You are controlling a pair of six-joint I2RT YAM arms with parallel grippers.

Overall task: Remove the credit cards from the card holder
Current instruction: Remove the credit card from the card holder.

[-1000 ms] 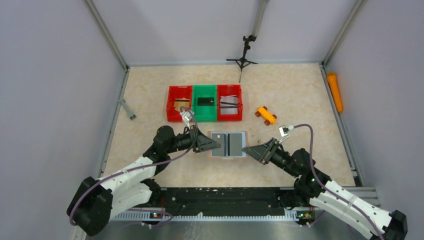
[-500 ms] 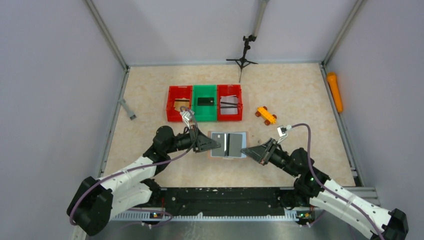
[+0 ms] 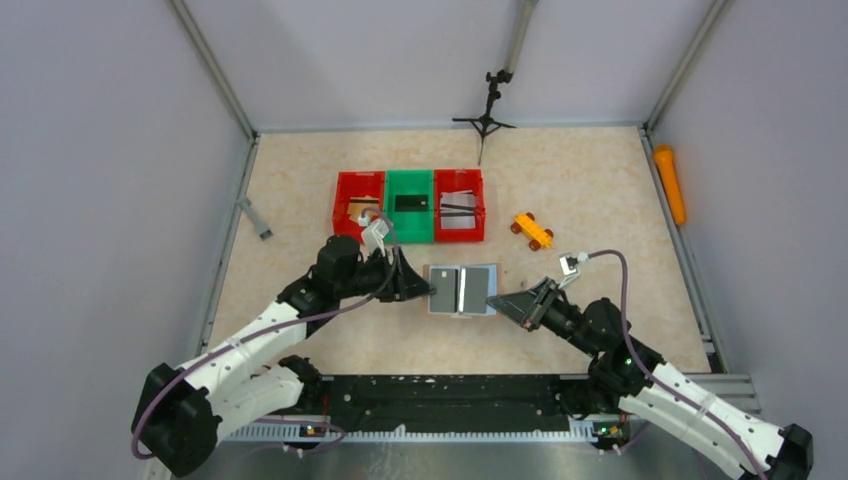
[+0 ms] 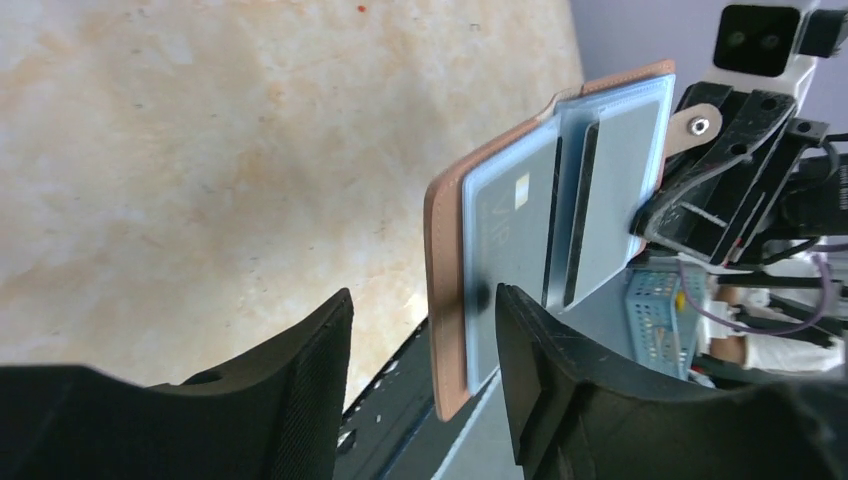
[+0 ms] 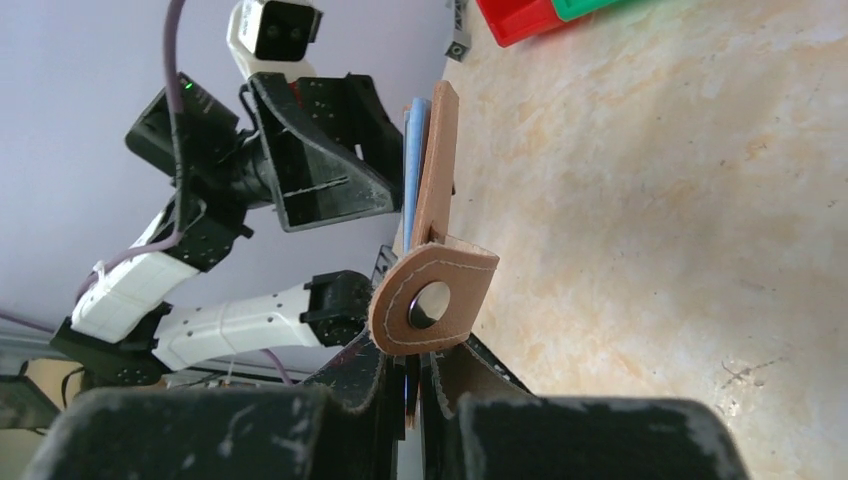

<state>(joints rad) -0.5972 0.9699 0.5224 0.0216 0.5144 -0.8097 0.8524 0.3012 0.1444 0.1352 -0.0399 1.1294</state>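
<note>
The tan card holder (image 3: 460, 289) lies open, showing two grey panels. My right gripper (image 3: 503, 300) is shut on its right edge, just below the snap tab (image 5: 432, 300). In the right wrist view the gripper (image 5: 415, 400) clamps the holder (image 5: 437, 170) edge-on. My left gripper (image 3: 428, 286) stands open at the holder's left edge. In the left wrist view that edge (image 4: 447, 300) sits between the fingers (image 4: 300, 380) of the gripper (image 4: 425, 380) without touching either. A grey credit card (image 4: 515, 235) shows in the left sleeve, and dark card edges (image 4: 585, 210) in the middle.
Behind the holder stand a red bin (image 3: 358, 190), a green bin (image 3: 410, 185) and a second red bin (image 3: 460, 186), each with a card inside. An orange toy car (image 3: 532, 230) sits to the right, an orange cylinder (image 3: 670, 183) by the right wall, a small tripod (image 3: 487, 115) at the back.
My left gripper has opened, letting go of the holder's left edge, and it has moved down a little. The holder has moved slightly right. The right gripper keeps its grip.
</note>
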